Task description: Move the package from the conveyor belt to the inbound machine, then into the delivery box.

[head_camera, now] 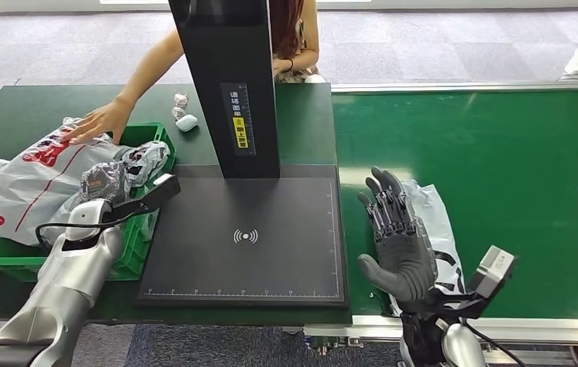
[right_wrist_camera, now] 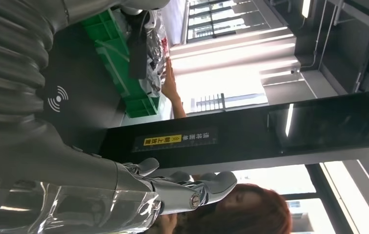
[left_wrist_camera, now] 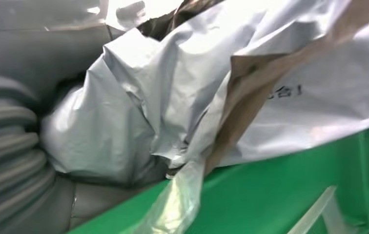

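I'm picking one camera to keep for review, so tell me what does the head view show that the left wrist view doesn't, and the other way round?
Head view alone: the right hand open, fingers spread above a white package on the conveyor belt, the black scan pad with its upright column, a person's hand on a red-printed bag, and three small items beside the column.
Left wrist view alone: close detail of crumpled grey wrapping with some dark printed characters.
Both: the green delivery box with wrapped packages in it.

Wireless symbol on scan pad (head_camera: 194,252)
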You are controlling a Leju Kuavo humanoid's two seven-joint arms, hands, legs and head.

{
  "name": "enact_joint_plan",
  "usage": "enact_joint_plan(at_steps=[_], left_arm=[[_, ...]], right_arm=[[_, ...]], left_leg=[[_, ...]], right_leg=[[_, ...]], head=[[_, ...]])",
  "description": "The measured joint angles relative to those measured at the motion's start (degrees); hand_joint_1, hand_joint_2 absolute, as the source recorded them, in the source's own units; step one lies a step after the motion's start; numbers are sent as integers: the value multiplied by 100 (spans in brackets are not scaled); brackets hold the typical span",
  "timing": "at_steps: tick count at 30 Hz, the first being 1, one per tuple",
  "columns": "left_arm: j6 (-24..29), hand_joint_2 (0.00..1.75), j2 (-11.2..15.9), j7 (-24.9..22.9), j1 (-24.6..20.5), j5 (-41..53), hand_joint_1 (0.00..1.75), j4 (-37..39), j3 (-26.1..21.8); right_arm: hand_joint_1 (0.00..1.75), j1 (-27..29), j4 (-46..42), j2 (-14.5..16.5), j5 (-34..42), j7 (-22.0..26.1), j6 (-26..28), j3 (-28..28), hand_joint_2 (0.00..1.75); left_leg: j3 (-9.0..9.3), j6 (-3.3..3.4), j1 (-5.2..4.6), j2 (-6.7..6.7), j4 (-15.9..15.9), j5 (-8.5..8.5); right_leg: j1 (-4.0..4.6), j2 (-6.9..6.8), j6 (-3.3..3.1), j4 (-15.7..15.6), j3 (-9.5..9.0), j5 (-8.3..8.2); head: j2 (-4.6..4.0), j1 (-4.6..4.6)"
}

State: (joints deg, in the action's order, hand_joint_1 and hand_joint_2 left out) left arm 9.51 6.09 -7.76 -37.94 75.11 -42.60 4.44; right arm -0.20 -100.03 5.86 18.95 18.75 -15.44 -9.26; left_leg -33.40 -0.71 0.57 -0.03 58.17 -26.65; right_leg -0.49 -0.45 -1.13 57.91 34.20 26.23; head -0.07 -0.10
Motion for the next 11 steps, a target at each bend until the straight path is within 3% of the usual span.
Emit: enact_joint_plan(at_steps=[5, 11], left_arm=[[150, 175, 65, 108, 74, -453, 0, -230, -2], [848, 175, 259, 313, 819, -1458, 0, -1971, -64]], right_arm=[[0, 52, -8, 0, -4, 6, 57, 3, 175], [0, 285, -154, 0, -70, 76, 205, 62, 175]], left_leg=[[-6, 2, -1, -4, 0, 2], [-13, 1, -2, 3, 0, -9]], right_leg=[[1, -3, 3, 0, 1, -2], [0, 6, 6, -3, 8, 2]], head=[[0, 1], [0, 0]])
